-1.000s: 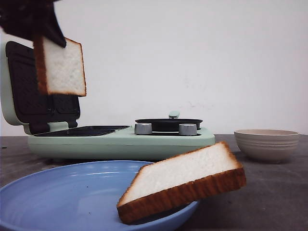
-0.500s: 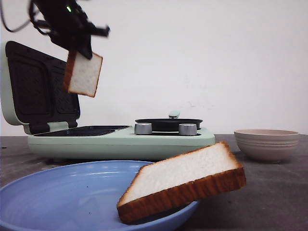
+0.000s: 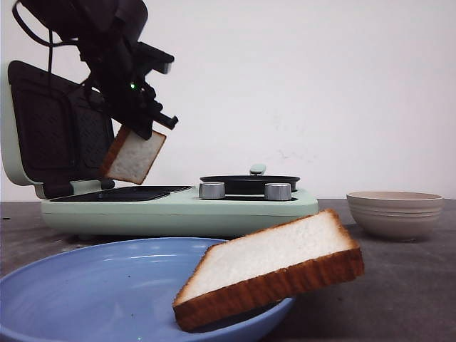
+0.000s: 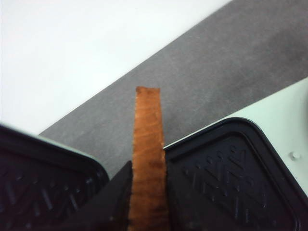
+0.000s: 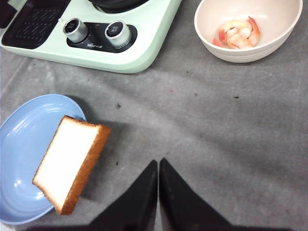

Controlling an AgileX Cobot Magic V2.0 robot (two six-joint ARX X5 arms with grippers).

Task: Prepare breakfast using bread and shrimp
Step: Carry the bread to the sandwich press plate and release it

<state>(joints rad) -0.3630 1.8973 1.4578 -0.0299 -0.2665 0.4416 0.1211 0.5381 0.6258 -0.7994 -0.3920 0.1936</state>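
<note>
We had the left pincer (image 3: 137, 134) clamped on one bread slice (image 3: 134, 157) by its top crust, so the slice hung tilted just above the sandwich maker's (image 3: 178, 206) open lower plate (image 3: 121, 193). Gripping the edge kept the white faces free, which we judged right for laying it flat in a cavity. In the left wrist view the crust edge (image 4: 148, 159) sat pinched between both fingers (image 4: 113, 202), with a dark ridged plate on either side.

Room to move: the raised lid (image 3: 43, 132) stood close behind the arm, so we saw little slack backward; the knobs (image 3: 212, 190) and the small pan (image 3: 249, 184) were off toward the right arm's side, clear of the drop.

The second bread slice (image 5: 70, 161) leaned on the blue plate (image 5: 19, 144), one end propped on the rim and overhanging the grey table (image 5: 202, 110) (looked tippy to us, a nudge could probably slide it off).

The right pincer (image 5: 159, 166) hung over bare table near that slice, tips pressed together, holding nothing. The shrimp (image 5: 237, 33) lay in the beige bowl (image 5: 226, 48), well apart from the plate, untouched.
</note>
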